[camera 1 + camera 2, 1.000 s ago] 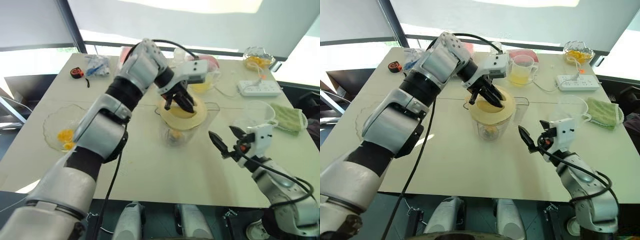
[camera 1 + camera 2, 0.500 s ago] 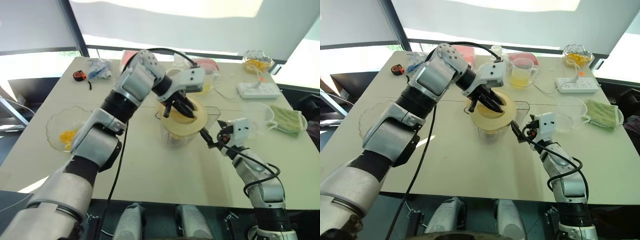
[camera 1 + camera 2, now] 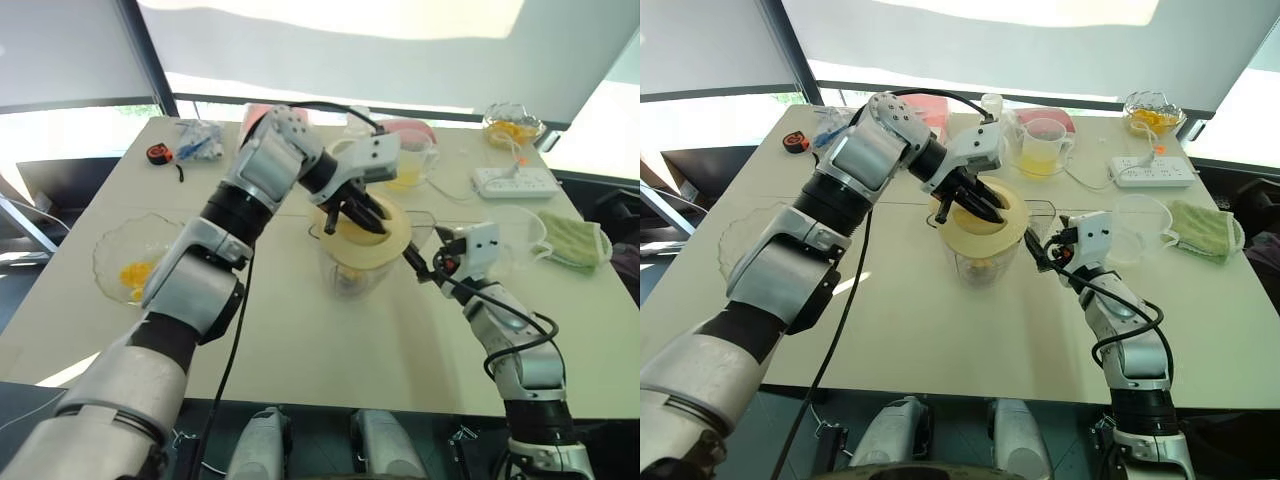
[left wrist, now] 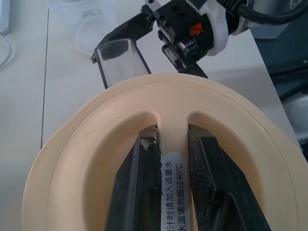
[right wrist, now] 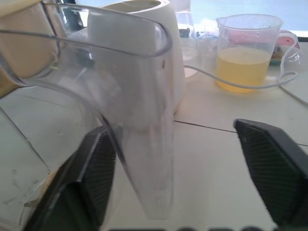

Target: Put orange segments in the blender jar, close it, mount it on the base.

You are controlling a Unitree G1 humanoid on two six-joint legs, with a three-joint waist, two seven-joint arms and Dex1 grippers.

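Note:
The clear blender jar (image 3: 983, 262) stands mid-table with a cream lid (image 3: 980, 225) lying on its mouth. My left gripper (image 3: 973, 203) is shut on the lid's raised centre rib (image 4: 173, 139), pointing down from above. An orange segment (image 3: 985, 267) shows at the bottom of the jar. My right gripper (image 3: 1041, 249) is open and level, with one finger on each side of the jar's side handle (image 5: 144, 144). More orange segments (image 3: 130, 275) lie on a clear plate at the left. The white base (image 5: 175, 57) stands just behind the jar.
A mug of yellow juice (image 3: 1043, 146), a white power strip (image 3: 1155, 170) and a glass bowl of fruit (image 3: 1153, 108) line the back right. A low clear cup (image 3: 1137, 222) and a green cloth (image 3: 1205, 226) sit to the right. A tape measure (image 3: 795, 140) lies at the back left.
My right gripper has reached forward from the table's front right up to the jar and now straddles its handle, with its fingers a little closer together. My left gripper has stayed shut on the lid.

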